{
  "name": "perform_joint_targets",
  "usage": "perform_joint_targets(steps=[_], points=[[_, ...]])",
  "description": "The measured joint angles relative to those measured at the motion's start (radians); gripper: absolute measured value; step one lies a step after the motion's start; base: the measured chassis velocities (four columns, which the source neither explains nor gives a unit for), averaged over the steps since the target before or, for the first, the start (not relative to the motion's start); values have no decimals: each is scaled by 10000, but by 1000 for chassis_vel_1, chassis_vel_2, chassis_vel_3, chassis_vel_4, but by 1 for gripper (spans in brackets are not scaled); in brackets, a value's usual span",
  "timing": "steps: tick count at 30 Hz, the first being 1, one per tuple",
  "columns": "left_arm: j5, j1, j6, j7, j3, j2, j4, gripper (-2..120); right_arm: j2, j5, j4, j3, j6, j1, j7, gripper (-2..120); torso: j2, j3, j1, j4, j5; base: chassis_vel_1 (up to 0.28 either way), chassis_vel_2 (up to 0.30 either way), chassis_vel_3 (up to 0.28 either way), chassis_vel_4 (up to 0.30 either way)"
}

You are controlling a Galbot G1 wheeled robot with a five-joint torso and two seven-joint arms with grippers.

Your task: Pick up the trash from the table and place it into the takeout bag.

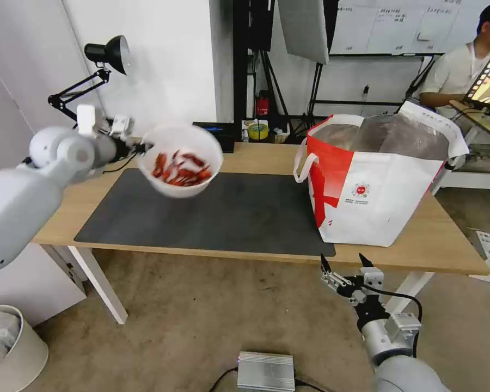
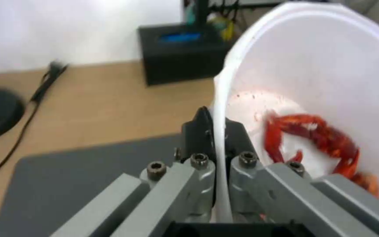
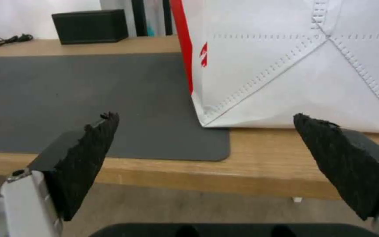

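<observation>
The left claw is closed on the rim of the white bowl, one finger inside the wall and one outside, as is seen in the left wrist view. The bowl is held clear above the dark grey mat at the left part of the bench, tilted somewhat toward the camera, with the red crayfish shells gathered on its lower side. Since the bowl is pinched by its thin edge alone, it would best be carried slowly and levelled, so that the shells are not spilled and the rim is not slid out of the fingers. It is judged that it should be lifted high enough for the takeout bag wall to be cleared before being lowered into the open foil mouth. The bag stands upright at the right end of the bench, well apart from the bowl. The right claw is kept open and empty, just in front of the front edge of the bench, near the bag's lower corner.
</observation>
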Motion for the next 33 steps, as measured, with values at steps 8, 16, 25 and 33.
perform_joint_targets(steps=[8, 16, 25, 33], points=[[-334, -1157, 41, -397, 686, -1066, 162, 0, 0, 0, 0, 0, 0, 1, 0, 100, 0, 0, 0, 0, -1, 0, 0, 0, 0], [-529, -2008, 44, -455, 1205, -1685, 486, 0, 0, 0, 0, 0, 0, 0, 0, 100, 1, 0, 0, 2, -3, 0, 0, 0, 0], [-629, -2861, 58, -593, 1675, -2973, 1296, 0, 0, 0, 0, 0, 0, 0, 0, 100, -1, 0, 0, 2, -2, 0, 0, 0, 0], [-784, -3620, 45, -819, 1824, -4172, 2172, 0, 0, 0, 0, 0, 0, 0, 0, 100, 0, 0, 1, 0, 0, 0, 0, 0, 0]])
